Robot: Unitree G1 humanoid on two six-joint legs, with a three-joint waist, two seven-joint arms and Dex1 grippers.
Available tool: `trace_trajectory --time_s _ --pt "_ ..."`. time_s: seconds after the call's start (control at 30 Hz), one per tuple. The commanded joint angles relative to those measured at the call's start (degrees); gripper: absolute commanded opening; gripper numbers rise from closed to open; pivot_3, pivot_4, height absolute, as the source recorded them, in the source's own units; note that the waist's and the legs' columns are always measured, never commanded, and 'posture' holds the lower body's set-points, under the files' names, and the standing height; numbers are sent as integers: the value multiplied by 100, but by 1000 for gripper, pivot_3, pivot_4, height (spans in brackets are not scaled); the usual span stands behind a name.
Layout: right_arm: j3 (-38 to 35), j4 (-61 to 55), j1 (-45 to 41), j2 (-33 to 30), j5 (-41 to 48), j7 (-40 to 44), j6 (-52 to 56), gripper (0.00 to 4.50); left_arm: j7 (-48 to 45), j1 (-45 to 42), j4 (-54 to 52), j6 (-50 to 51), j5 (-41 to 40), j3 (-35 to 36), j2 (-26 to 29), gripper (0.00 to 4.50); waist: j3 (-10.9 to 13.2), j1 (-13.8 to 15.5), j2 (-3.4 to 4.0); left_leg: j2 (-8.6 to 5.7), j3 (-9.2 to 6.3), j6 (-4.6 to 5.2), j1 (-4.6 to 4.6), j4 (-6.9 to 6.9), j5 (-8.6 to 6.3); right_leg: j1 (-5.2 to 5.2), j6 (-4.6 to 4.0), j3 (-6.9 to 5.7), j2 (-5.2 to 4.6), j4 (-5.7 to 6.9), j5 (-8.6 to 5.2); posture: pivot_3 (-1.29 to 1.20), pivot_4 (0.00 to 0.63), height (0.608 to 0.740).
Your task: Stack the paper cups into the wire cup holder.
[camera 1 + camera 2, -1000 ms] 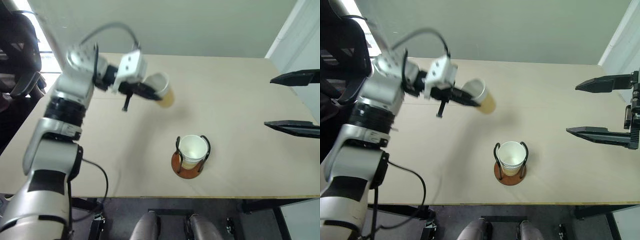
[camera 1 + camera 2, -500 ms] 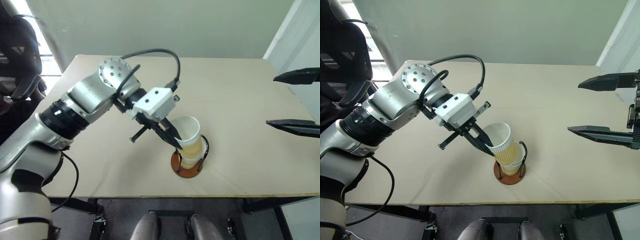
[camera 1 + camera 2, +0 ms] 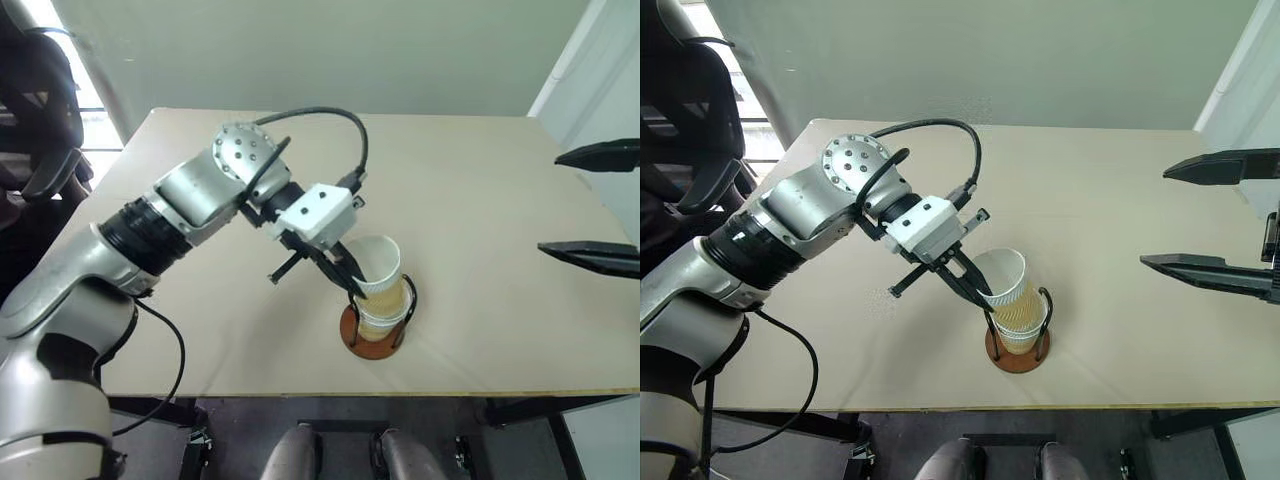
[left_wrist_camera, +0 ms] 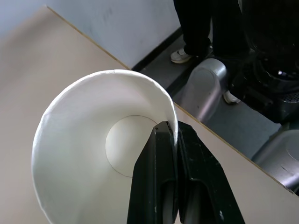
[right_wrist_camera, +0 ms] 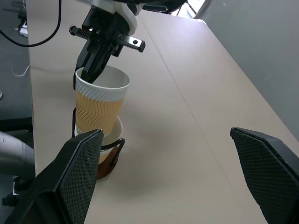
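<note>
Change: we are seeing the top paper cup [image 3: 1005,283] now nesting into the cup in the wire cup holder [image 3: 1017,352], carried down from 10 o'clock.
Left fingers [image 3: 980,296]: clenched on its rim.
Right fingers [image 3: 1205,270]: spread, idle at 3 o'clock.
Meaning: we are approaching release.

No readable text, label, brand, number or sign is showing on anything in these views.

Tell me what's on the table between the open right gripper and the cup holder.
Nothing: in the left eye view, bare tabletop runs from the right gripper to the wire cup holder.
</note>
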Motion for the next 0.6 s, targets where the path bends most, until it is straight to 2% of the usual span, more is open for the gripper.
trace_trajectory --time_s 0.03,0.2,0.3,0.47,0.6 --pt "-246 -58 -23 -93 41 -60 5 4500 -191 -142 156 -225 240 72 -99 32 0 5 0 0 0 0 0 0 -1 0 1 0 0 0 -1 0 150 740" --pt "-243 -86 -8 -75 56 -95 18 4500 -191 -125 439 -217 476 237 -373 32 1 12 -1 0 0 2 -3 3 -1 1 2 0 -1 -1 -1 0 150 740" --pt "-252 -96 1 -74 65 -101 34 4500 -191 -99 513 -120 490 384 -502 625 1 11 -1 0 1 1 -3 1 -2 0 2 0 -1 -2 -1 0 150 740" --pt "-180 -60 -12 -72 68 -97 -7 4500 -191 -46 565 -11 599 589 -635 2303 1 13 -1 0 0 1 -4 1 -2 1 4 -1 -1 -2 -2 0 150 740" --pt "-62 -29 -19 -56 55 -103 -88 4500 -191 13 545 137 677 787 -684 3816 1 12 -1 0 1 2 -3 1 -3 1 4 -1 -1 -2 -2 0 150 740"
